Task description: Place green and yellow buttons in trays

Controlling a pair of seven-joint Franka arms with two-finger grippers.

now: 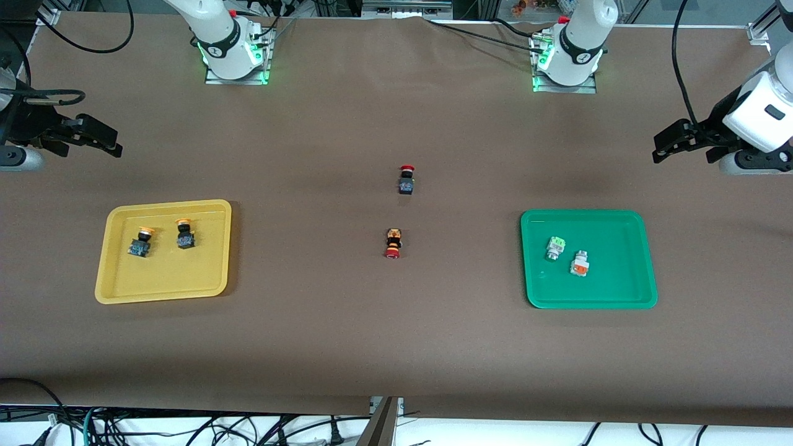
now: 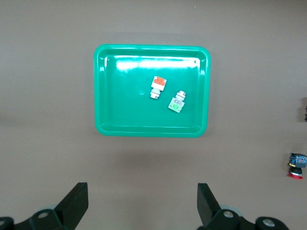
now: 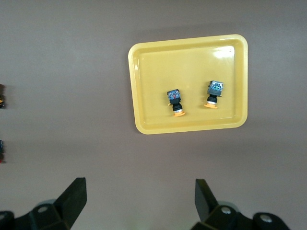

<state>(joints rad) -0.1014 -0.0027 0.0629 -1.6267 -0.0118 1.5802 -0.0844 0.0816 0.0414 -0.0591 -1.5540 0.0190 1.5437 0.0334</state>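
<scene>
Two yellow-capped buttons point(image 1: 162, 240) lie in the yellow tray point(image 1: 111, 291) and two grey buttons point(image 1: 567, 255) in the green tray point(image 1: 644, 297), the sorting apparently done, while two red buttons point(image 1: 399, 210) sit mid-counter point(image 1: 396, 347) and the left end effector point(image 1: 678, 144) and right end effector point(image 1: 87, 137) hover released at the ends.

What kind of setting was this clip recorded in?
Most likely a robotics lab bench: two Franka arm bases bolted to a brown-covered table, loose cables along its edge, and small push-buttons sorted into a yellow tray and a green tray.
</scene>
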